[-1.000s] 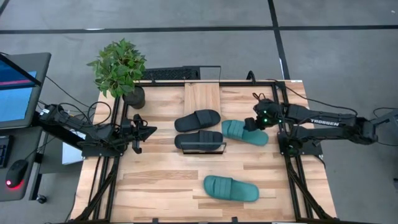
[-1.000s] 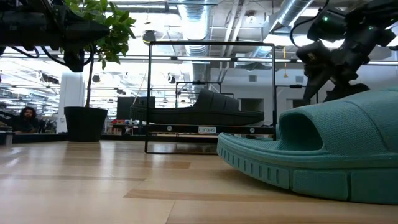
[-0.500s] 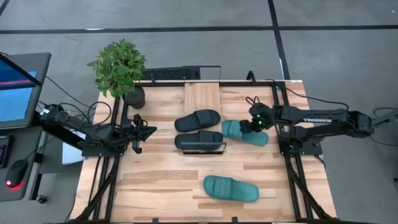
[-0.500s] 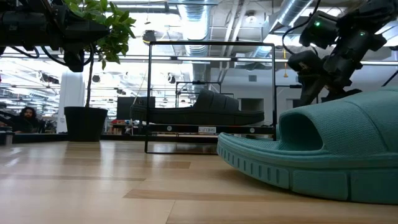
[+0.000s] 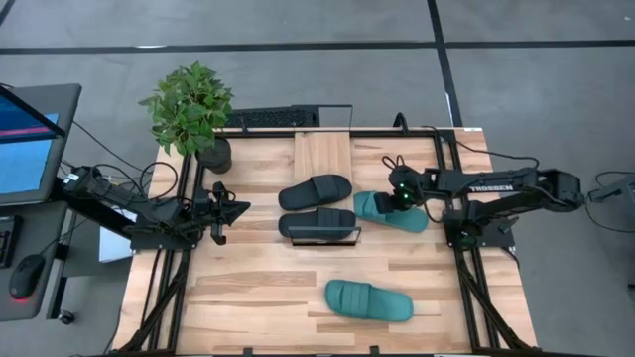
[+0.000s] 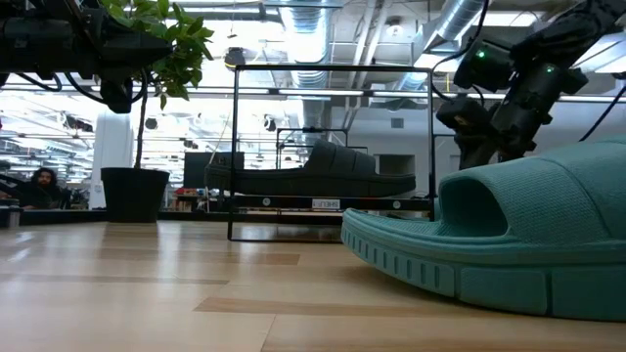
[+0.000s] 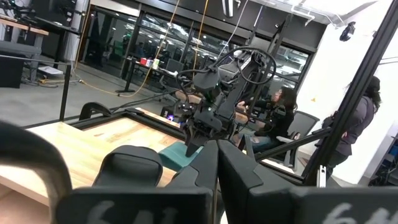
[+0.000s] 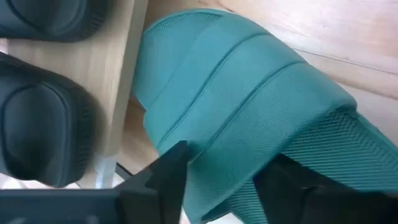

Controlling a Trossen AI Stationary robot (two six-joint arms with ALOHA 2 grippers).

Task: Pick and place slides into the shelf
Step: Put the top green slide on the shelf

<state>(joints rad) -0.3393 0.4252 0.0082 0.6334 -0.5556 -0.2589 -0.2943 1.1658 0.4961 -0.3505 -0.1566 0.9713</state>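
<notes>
Four slides: two black on the shelf (image 5: 322, 159), two teal on the table (image 5: 248, 288).
Potted plant (image 5: 190, 107): far corner, clear.
Right gripper (image 5: 399, 198): fingers apart, straddling the near-shelf teal slide's (image 5: 391, 210) strap; judged best to seat fully before closing.
Black slide (image 5: 317, 222): just beside; obstacle.
Left gripper (image 5: 238, 207): closed, idle, well apart.

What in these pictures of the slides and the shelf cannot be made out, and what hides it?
- High view: the strap of the teal green ribbed slide beside the light-wood shelf, covered by the right gripper.
- Low view: the other teal slide is cut off by the picture edge.
- Left wrist view: the left gripper blocks the nearer black slide.
</notes>
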